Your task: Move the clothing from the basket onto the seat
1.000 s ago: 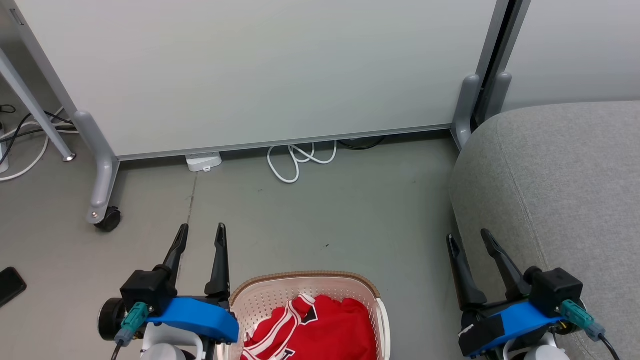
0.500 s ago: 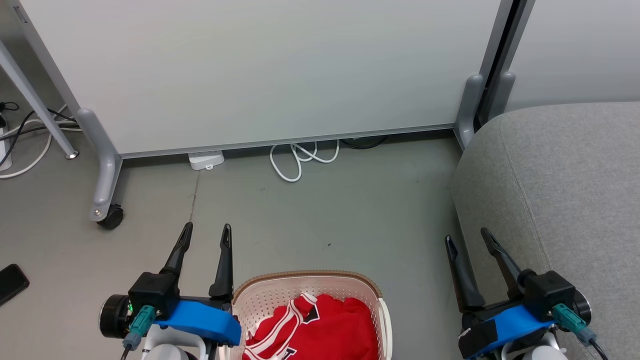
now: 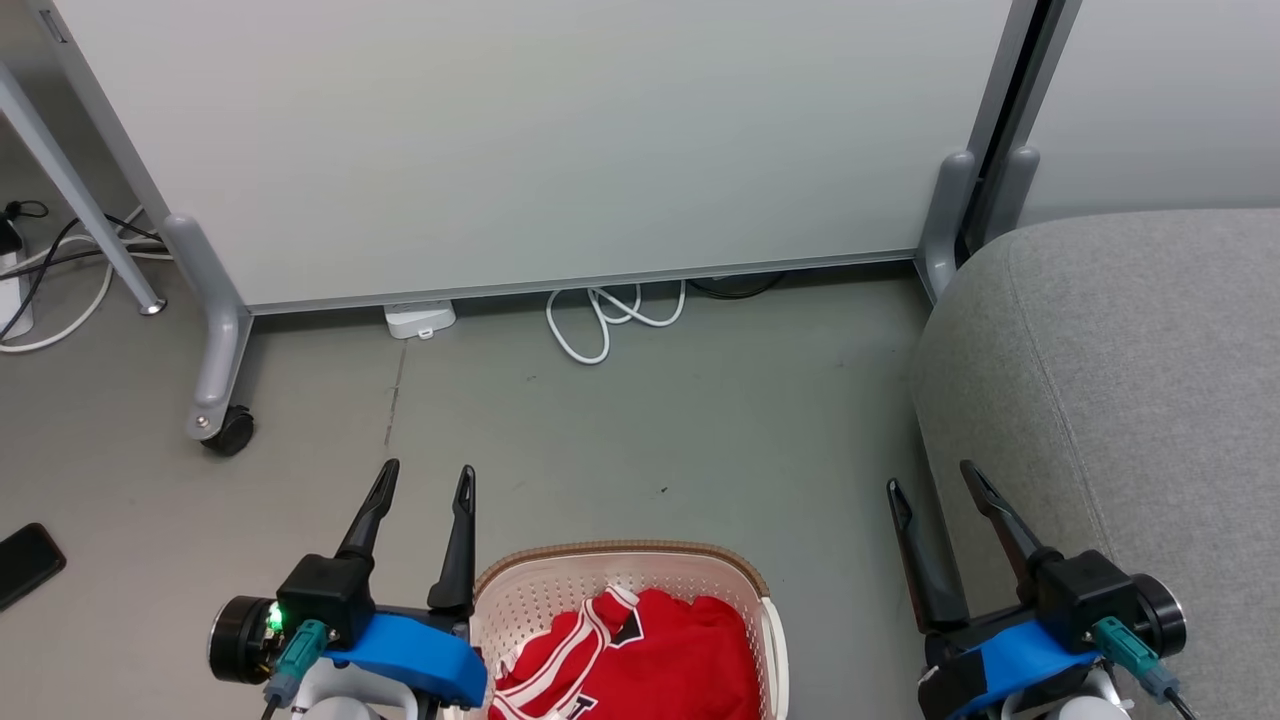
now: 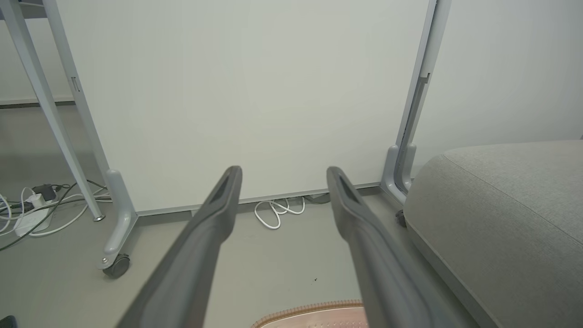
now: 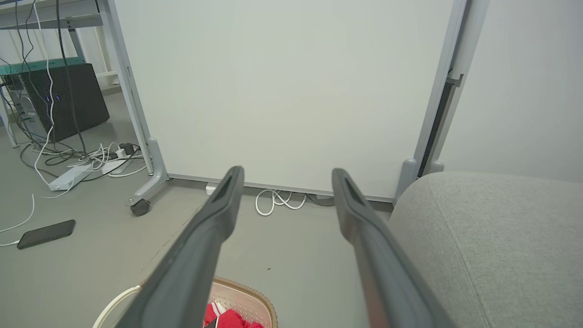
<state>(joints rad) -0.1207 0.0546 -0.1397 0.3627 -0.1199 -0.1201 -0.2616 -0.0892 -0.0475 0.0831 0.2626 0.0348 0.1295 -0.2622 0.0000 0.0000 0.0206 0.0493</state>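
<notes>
Red clothing (image 3: 640,660) with white and black stripe trim lies bunched in the cream basket (image 3: 620,568) on the floor at the bottom middle of the head view; the clothing (image 5: 225,316) and basket rim (image 5: 248,291) also peek into the right wrist view. The basket rim (image 4: 314,312) shows in the left wrist view too. The grey seat (image 3: 1130,370) stands at the right. My left gripper (image 3: 425,478) hovers open just left of the basket, empty. My right gripper (image 3: 933,478) is open and empty, between basket and seat edge.
A white partition panel (image 3: 520,140) on castor feet (image 3: 225,430) stands behind. A coiled white cable (image 3: 600,315) and a power strip (image 3: 420,318) lie under it. A black phone (image 3: 30,560) lies on the floor at left, with more cables (image 5: 86,159) beyond.
The whole head view has shifted slightly to the right, a camera move. Both grippers stay open and empty; the left one sits a little lower and further right in the picture.
</notes>
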